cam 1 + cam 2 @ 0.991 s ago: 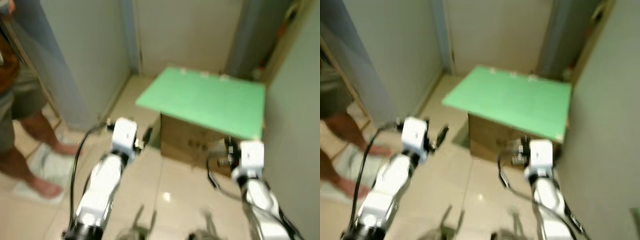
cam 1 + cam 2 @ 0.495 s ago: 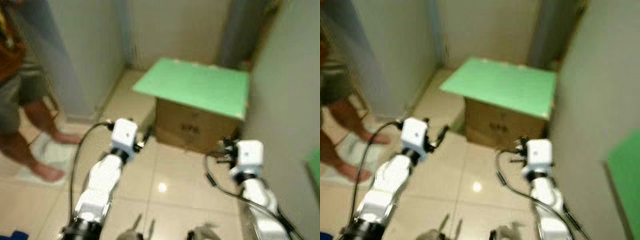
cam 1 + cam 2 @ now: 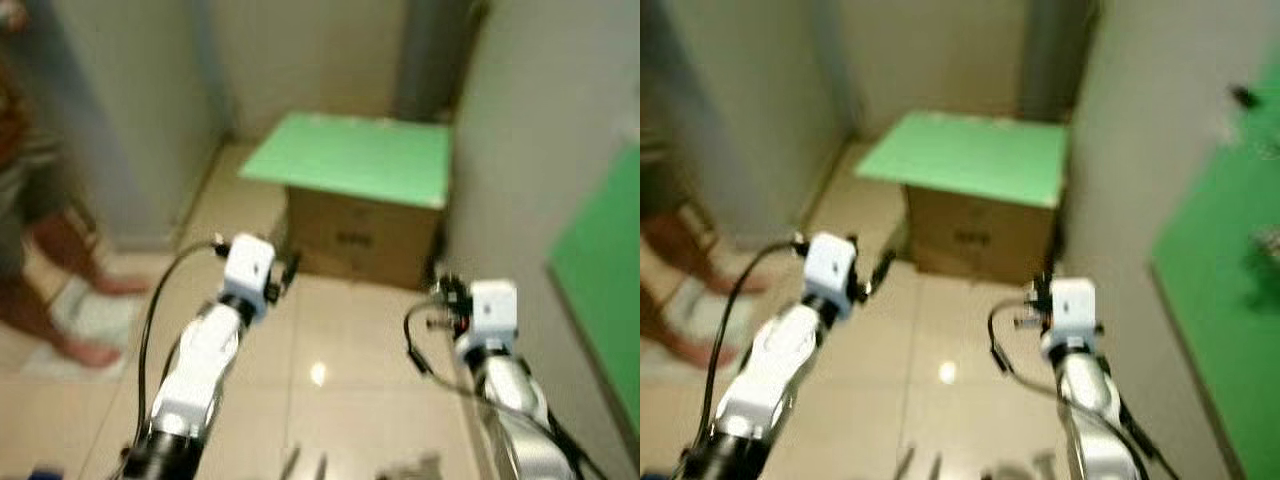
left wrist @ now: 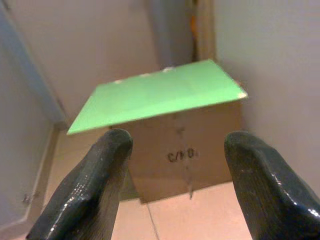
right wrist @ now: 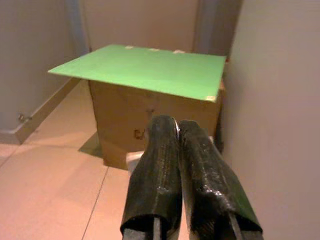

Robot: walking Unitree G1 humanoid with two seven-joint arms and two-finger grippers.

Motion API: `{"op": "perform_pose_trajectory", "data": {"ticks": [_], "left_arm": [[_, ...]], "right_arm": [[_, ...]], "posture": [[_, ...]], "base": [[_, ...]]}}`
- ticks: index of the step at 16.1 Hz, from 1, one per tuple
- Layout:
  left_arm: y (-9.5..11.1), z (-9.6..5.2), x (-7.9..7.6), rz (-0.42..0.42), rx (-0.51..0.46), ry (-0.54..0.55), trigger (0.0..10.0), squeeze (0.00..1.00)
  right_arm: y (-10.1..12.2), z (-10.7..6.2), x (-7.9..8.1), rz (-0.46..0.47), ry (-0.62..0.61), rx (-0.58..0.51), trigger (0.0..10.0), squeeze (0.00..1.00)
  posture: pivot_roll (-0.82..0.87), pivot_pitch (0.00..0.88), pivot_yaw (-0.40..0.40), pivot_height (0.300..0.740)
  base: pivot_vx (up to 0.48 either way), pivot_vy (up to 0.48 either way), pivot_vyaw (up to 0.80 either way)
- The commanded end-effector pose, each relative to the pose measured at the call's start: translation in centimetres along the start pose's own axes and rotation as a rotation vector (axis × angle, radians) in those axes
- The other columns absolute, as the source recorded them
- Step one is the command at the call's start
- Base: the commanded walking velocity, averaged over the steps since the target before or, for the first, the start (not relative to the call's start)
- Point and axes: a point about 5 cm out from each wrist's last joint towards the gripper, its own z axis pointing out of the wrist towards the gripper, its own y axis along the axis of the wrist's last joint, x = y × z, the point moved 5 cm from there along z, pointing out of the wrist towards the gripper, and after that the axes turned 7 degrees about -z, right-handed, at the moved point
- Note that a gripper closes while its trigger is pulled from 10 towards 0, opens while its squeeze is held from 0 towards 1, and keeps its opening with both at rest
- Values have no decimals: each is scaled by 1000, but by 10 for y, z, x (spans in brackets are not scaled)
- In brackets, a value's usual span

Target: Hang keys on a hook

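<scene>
- The two silver arms reach forward over the glossy beige tiled floor (image 3: 330, 340), the left one at 11 o'clock and the right one at 1 o'clock; both head views are blurred.
- The left gripper (image 4: 175, 145) is released: its two long black fingers stand wide apart with nothing between them, and they point at the box ahead.
- The right gripper (image 5: 176, 125) is clenched, its black fingers pressed together at the tips, with a gap between them towards the base. A thin silvery sliver (image 5: 176, 131) shows in the seam near the tips.
- I cannot tell whether that sliver belongs to the keys; they cannot be made out for certain anywhere.
- At 9 o'clock a person's bare legs (image 3: 62, 300) stand on a pale floor mat (image 3: 95, 318), well apart from the left arm.
- At 3 o'clock a flat green wall panel (image 3: 1225, 270) lies against the pale right wall. A small dark fitting (image 3: 1241, 96) sits near its upper edge, too blurred to identify.
- At 12 o'clock, beyond both grippers, a brown cardboard box (image 3: 360, 242) stands on the floor just beside the right wall. Dark printed letters mark its front face, and they are partly readable.
- A flat green sheet (image 3: 350, 158) lies across the box top and overhangs its front and left sides. It covers the opening, so the contents are hidden.
- Behind the box, pale walls meet in a corner, and a grey upright post (image 3: 428, 55) rises at about 1 o'clock.
</scene>
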Motion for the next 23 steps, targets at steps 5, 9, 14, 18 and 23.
{"op": "perform_pose_trajectory", "data": {"ticks": [5,9,14,18,23], "left_arm": [[2,3,-8,-4,-7,-37,10000,0],[4,1,-11,-4,-14,-72,10000,0],[2,0,-14,-24,-2,-104,10000,0],[-4,3,-12,-50,29,-114,10000,0],[-4,4,-12,-42,26,-106,10000,0]], "right_arm": [[4,4,-4,-21,-10,-7,0,0],[2,5,-3,-27,-1,-2,0,0],[-2,4,0,-25,10,11,0,0],[-3,4,-2,-28,5,12,0,0],[-4,3,-4,-29,-8,18,0,0]], "posture": [[-120,0,52,722],[-112,0,53,722],[-109,0,55,722],[-113,0,55,722],[-120,0,53,722]], "base": [[0,0,-783],[0,166,-784],[-256,380,-769],[0,459,-766],[0,480,-761]]}}
